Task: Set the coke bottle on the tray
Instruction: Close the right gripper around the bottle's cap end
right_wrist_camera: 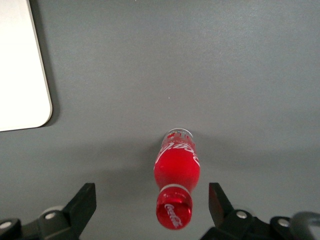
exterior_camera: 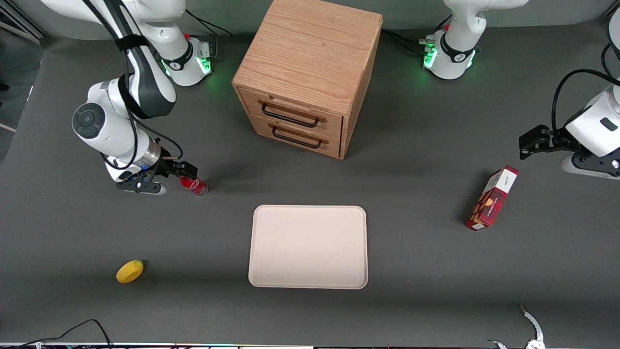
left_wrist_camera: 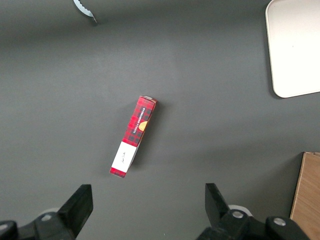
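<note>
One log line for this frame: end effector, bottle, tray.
end effector: open, straddling coke bottle, no contact visible | bottle: standing on table, off tray | tray: empty | step: pre-grasp

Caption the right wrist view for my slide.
Open gripper straddling the upright coke bottle, tray nearby.

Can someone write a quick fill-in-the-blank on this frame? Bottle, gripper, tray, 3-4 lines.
1. The gripper has its fingers ____ on either side of the coke bottle.
2. The coke bottle stands ____ on the table, not on the tray.
3. The cabinet has ____ drawers, both closed.
4. The yellow fruit lies ____ the front camera than the coke bottle.

Missing words: open; upright; two; nearer to
</note>
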You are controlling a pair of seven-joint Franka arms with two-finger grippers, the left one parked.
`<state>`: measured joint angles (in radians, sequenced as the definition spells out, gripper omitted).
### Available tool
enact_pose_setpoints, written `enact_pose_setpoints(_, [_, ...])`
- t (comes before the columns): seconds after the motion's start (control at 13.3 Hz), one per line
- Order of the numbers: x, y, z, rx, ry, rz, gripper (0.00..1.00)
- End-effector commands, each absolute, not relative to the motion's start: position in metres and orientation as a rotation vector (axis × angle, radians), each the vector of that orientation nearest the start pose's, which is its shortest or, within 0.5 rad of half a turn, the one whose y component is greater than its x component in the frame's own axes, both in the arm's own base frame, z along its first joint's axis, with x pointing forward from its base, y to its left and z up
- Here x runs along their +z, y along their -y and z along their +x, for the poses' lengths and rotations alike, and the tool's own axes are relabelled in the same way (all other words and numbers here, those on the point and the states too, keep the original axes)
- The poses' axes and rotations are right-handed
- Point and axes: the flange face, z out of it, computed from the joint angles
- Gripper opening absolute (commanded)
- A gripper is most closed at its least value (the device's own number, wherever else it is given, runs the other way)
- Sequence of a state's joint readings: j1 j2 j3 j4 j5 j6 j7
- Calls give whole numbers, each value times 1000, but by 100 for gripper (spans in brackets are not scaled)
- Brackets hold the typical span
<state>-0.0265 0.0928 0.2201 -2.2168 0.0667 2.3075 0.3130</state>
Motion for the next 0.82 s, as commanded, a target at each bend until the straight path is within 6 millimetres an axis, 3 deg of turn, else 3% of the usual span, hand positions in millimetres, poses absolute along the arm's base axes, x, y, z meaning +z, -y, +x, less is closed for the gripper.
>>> enact_pose_setpoints(0.0, [332, -105, 522, -2, -257, -3095, 100])
enact_pose_setpoints(0.15, [327, -103, 515, 12, -248, -3108, 98])
enact_pose_setpoints(0.22, [326, -102, 512, 14, -248, -3110, 90])
enact_pose_setpoints(0.3, [326, -102, 511, 9, -247, -3111, 78])
enact_pose_setpoints(0.38, [326, -102, 510, 11, -247, -3112, 60])
enact_pose_setpoints(0.45, [327, -102, 510, 6, -238, -3114, 34])
enact_pose_setpoints(0.6, [330, -103, 510, -7, -197, -3141, 2])
enact_pose_setpoints(0.75, [339, -105, 512, -32, -191, -3142, 0])
